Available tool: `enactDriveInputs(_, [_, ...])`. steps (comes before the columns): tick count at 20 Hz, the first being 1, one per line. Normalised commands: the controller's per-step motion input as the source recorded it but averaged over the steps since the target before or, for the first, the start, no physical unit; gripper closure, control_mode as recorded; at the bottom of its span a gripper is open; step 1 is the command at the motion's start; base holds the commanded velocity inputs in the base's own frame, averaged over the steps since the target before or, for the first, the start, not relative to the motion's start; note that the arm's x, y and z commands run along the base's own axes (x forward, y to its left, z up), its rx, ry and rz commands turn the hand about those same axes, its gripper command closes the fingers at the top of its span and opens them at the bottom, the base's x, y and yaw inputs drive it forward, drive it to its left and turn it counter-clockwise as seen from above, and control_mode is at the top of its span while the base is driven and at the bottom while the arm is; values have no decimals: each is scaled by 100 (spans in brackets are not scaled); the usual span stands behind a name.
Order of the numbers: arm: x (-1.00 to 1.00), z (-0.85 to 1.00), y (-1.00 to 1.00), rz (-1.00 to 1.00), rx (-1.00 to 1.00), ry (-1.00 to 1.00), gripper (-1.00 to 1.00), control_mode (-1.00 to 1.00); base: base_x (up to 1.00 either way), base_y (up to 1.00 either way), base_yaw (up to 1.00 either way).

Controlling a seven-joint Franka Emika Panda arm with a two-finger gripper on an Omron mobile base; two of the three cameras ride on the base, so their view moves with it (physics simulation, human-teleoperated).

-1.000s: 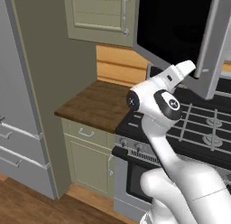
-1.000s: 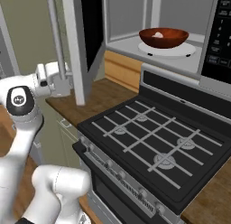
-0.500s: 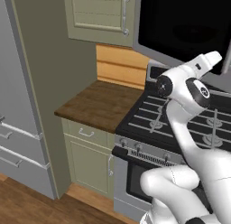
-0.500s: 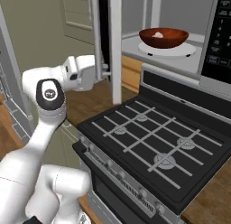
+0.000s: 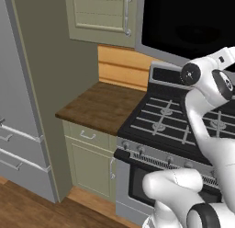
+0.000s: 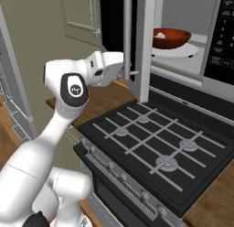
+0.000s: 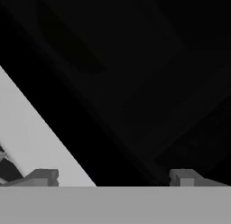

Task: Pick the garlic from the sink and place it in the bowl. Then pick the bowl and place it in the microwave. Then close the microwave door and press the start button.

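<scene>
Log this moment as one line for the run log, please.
phase: closing door | pincer: open, empty, against microwave door | door: part open | bowl: on turntable inside microwave, garlic in it | start: not pressed

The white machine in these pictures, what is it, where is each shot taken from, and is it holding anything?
It is a robot arm on a driving base in a simulated kitchen. Two pictures come from cameras behind it, left and right; the third looks along its gripper. The jaws stand open and empty, pressed close to the black glass of the microwave door, which is partly closed. Inside the microwave a reddish bowl sits on the white plate, with the pale garlic in it. Below is a gas stove beside a wooden counter.
</scene>
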Motion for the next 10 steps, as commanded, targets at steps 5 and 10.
enactDriveInputs(5, [24, 9, -26, 1, 7, 0, -100, -100, 0, 0, 0])
enactDriveInputs(10, [33, 6, -34, 6, 5, -1, -100, -100, 0, 0, 0])
